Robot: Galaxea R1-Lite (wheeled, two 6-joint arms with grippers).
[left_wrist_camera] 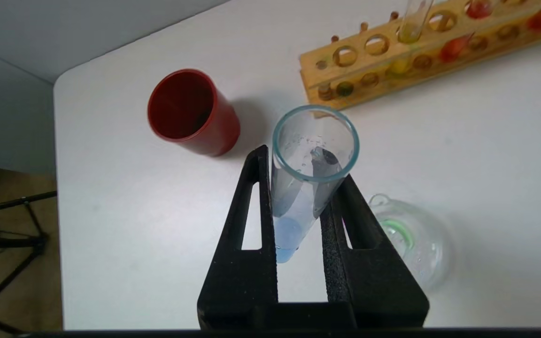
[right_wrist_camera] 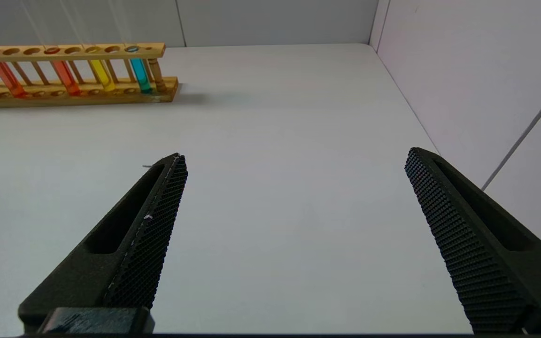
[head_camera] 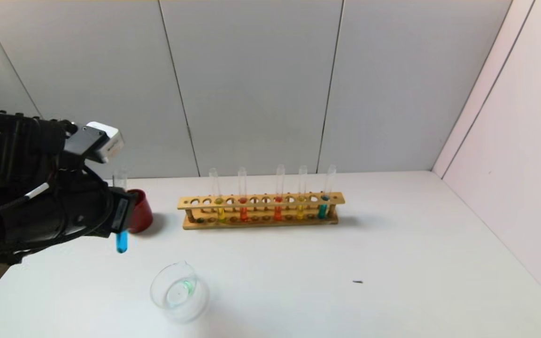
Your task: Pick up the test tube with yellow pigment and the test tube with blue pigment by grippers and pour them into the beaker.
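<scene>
My left gripper [head_camera: 121,213] is shut on the test tube with blue pigment [head_camera: 121,241] and holds it upright above the table, left of and behind the beaker [head_camera: 179,291]. In the left wrist view the tube [left_wrist_camera: 298,206] sits between the fingers [left_wrist_camera: 256,197], with blue liquid at its bottom, and the beaker [left_wrist_camera: 416,244] lies beside it. The beaker holds a little greenish liquid. Test tubes with yellow pigment [head_camera: 220,212] [head_camera: 300,210] stand in the wooden rack [head_camera: 261,207]. My right gripper [right_wrist_camera: 294,188] is open and empty over bare table; it does not show in the head view.
A dark red cup [head_camera: 140,211] stands just behind the held tube, also seen in the left wrist view [left_wrist_camera: 190,112]. The rack also holds two orange-red tubes [head_camera: 243,212] and a teal-blue tube [head_camera: 323,209]. A small dark speck [head_camera: 357,281] lies on the table. Walls stand behind and to the right.
</scene>
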